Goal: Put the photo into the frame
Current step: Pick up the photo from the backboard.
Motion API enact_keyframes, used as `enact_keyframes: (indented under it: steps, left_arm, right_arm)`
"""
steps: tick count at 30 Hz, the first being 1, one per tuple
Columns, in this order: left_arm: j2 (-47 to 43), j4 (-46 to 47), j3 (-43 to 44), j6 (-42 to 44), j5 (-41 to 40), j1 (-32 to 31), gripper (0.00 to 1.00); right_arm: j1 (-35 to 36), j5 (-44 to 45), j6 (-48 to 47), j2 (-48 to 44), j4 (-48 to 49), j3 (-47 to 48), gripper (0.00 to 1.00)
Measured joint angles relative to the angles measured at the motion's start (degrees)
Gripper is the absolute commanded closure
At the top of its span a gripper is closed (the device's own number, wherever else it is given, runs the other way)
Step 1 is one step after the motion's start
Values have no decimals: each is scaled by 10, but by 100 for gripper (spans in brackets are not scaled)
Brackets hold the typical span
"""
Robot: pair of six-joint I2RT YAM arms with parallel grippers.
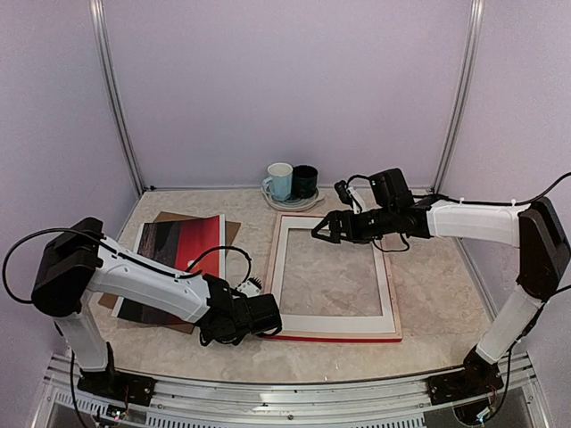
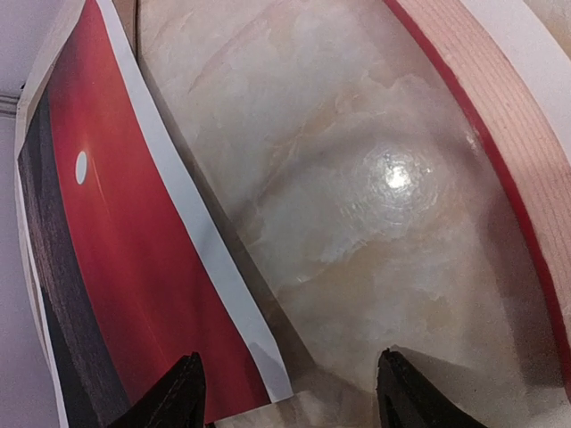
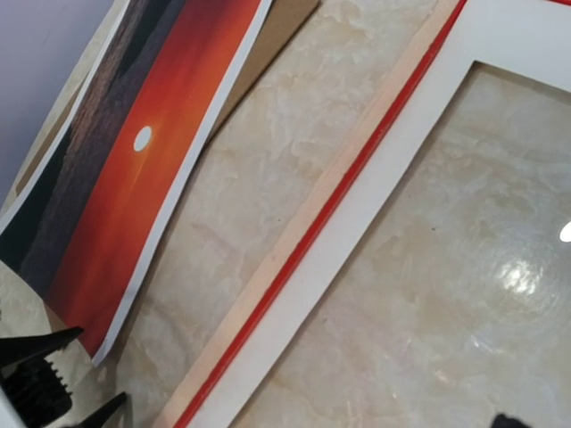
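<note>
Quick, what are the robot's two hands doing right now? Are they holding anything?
left gripper: open, holding nothing.
right gripper: open, holding nothing.

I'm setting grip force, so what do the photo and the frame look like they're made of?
The photo: a thin paper print. Its white-bordered edge curls up and casts a shadow; the sheen is hard to judge. The frame: probably wood, with fine grain lines along its pale side and a red face that looks painted.
</note>
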Motion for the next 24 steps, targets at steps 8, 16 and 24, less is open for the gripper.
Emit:
enact_keyframes:
  steps: [8,16,24]
  left_arm:
    - [16,0,1,-10,-39,7,34]
    - [32,-4,8,-17,-66,14,34]
    - [42,-20,19,-28,-73,14,35]
  right_arm:
    - [0,-5,0,0,9,-4,1]
    - [0,-6,0,0,11,-7,1]
    - [0,-8,0,0,17,-7,1]
